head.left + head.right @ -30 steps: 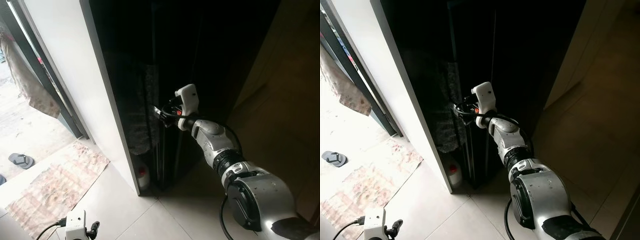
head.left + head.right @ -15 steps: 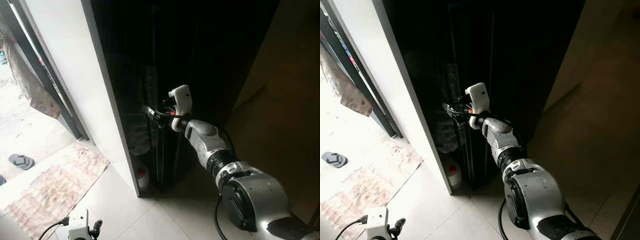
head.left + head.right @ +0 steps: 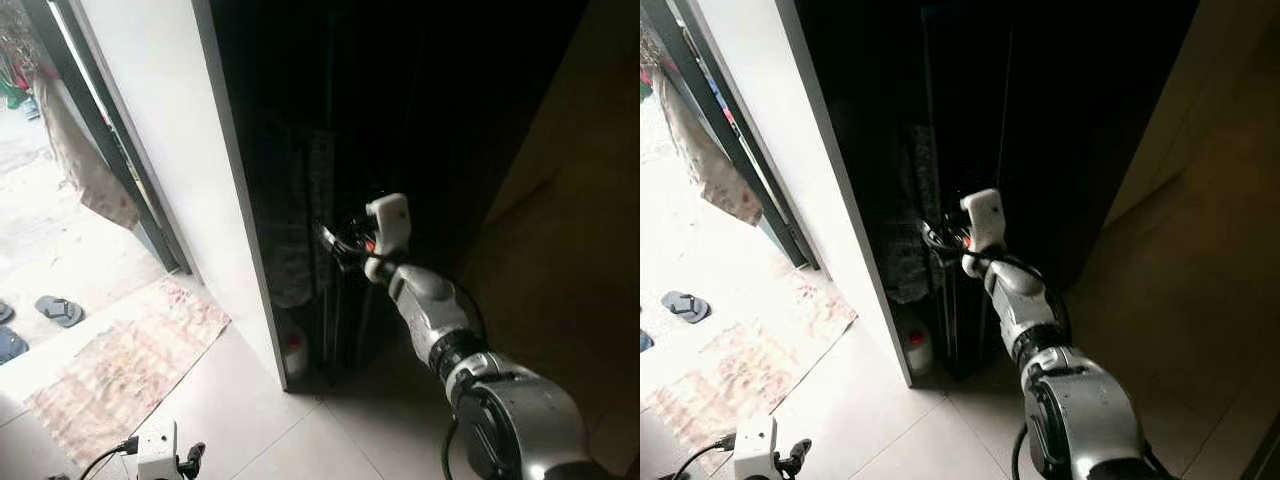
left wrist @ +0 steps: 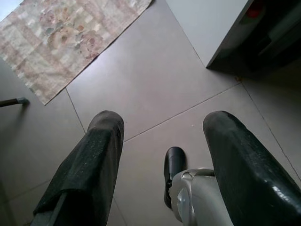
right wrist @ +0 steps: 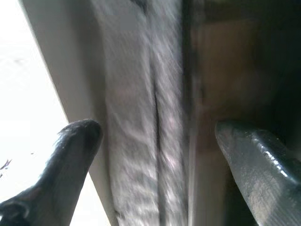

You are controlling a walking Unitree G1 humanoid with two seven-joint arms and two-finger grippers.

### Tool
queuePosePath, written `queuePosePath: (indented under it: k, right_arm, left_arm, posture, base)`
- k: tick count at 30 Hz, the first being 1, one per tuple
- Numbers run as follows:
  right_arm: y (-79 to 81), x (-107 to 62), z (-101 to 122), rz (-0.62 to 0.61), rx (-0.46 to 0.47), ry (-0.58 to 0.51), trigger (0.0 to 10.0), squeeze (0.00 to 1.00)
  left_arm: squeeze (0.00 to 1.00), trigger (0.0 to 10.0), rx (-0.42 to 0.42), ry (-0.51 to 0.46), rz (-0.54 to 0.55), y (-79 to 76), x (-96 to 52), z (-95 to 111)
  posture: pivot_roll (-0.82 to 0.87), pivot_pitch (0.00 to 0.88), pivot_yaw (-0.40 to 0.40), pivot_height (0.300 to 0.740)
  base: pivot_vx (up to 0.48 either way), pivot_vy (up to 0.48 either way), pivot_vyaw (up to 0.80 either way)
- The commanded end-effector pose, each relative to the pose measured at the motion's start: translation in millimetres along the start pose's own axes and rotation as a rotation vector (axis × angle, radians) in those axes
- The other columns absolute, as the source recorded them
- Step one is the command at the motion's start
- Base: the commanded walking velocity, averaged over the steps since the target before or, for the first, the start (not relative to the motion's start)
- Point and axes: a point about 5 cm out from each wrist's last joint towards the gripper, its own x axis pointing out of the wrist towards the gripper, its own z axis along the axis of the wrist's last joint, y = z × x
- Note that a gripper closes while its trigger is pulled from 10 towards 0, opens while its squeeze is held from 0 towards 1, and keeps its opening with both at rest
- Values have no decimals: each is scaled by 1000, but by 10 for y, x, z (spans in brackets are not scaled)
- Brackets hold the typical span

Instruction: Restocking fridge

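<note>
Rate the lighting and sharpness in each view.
Eye views: the doorway is blown out with daylight and the fridge is nearly black. Left wrist view: evenly lit, sharp floor tiles. Right wrist view: blurred, with glare beside the open right claw.

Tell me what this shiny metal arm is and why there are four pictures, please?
It is a robot that helps at home. Two pictures come from cameras in its head, like eyes. Two come from cameras on its wrists. Its right gripper reaches with open fingers toward the dark fridge next to a white wall. Its left gripper hangs open over the tiled floor, holding nothing. A patterned mat, sandals and a small red-capped bottle lie on the floor.
</note>
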Motion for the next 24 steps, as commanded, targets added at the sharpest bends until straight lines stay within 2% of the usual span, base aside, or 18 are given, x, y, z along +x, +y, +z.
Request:
queuePosePath:
  k: [1, 2, 4, 8, 11, 15, 19, 24]
  right_arm:
    - [-47, -70, -35, -29, 3, -37, 10000, 0]
    - [-68, -134, -110, -44, 9, -37, 10000, 0]
    - [-73, -152, -130, -48, 11, -37, 10000, 0]
    - [-176, -417, -392, -176, 79, -48, 10000, 0]
    - [-171, -525, -543, -223, 98, -18, 10000, 0]
    - [-100, -559, -582, -193, 68, -23, 10000, 0]
    - [-106, -551, -559, -199, 74, -29, 10000, 0]
    - [-139, -522, -514, -213, 74, -26, 10000, 0]
  left_arm:
    - [0, 10000, 6, 19, 5, 5, -14, -47]
    - [0, 10000, 7, 19, 4, 3, -13, -45]
    - [0, 10000, 7, 19, 4, 4, -13, -44]
    - [0, 10000, 12, 19, 2, 10, -10, -38]
    - [0, 10000, 33, 34, 3, 10, -8, -49]
    - [0, 10000, 55, 46, 12, 20, -9, -60]
    - [0, 10000, 51, 51, 16, 30, -8, -61]
    - [0, 10000, 51, 53, 23, 40, -11, -68]
  posture:
    - [37, 54, 31, 740]
    - [29, 58, 34, 740]
    - [29, 58, 34, 740]
    - [16, 62, 38, 740]
    - [15, 62, 38, 740]
    - [17, 62, 39, 740]
    - [16, 61, 33, 740]
    - [23, 56, 28, 740]
  base:
    - [0, 0, 0]
    - [0, 0, 0]
    - [0, 0, 0]
    - [0, 0, 0]
    - [0, 0, 0]
    - [0, -126, 105]
    - [0, -247, 634]
    - [0, 0, 630]
